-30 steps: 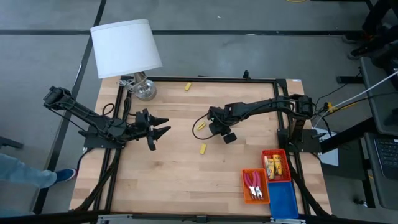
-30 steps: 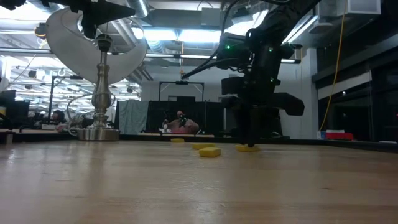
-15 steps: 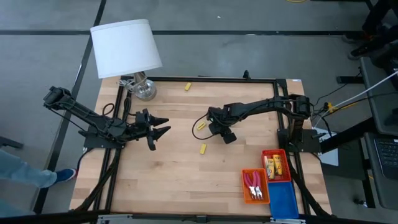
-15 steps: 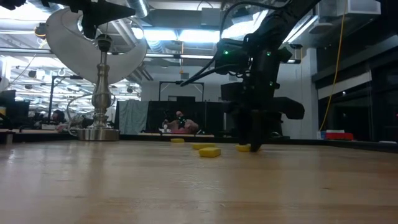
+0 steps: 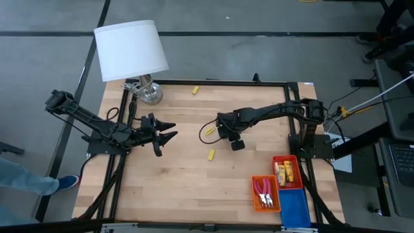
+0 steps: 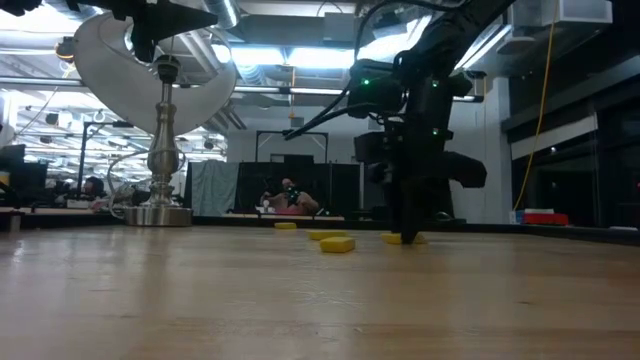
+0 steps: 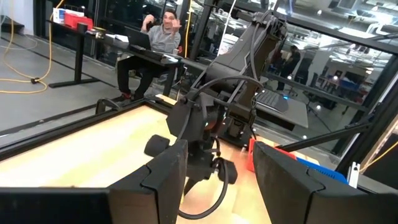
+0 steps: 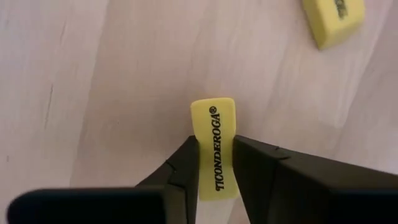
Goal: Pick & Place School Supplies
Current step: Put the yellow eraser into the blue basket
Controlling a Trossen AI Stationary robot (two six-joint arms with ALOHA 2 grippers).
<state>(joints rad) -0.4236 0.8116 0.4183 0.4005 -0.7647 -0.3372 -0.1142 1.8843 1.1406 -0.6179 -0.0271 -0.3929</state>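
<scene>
At nine o'clock our left gripper (image 5: 167, 135) waits, fingers spread. Near the middle, our right gripper (image 5: 223, 134) has dropped lower since a second ago and now pinches a yellow eraser (image 8: 215, 146) on the table (image 5: 174, 188). We think lifting comes next.

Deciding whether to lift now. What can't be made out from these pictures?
- Right claw on the yellow block: right wrist view can't settle whether the block has left the table.
- High view: the arm covers that block.
- Low view: the claw hides most of it.
- Red tray: packs' marks too small.
</scene>
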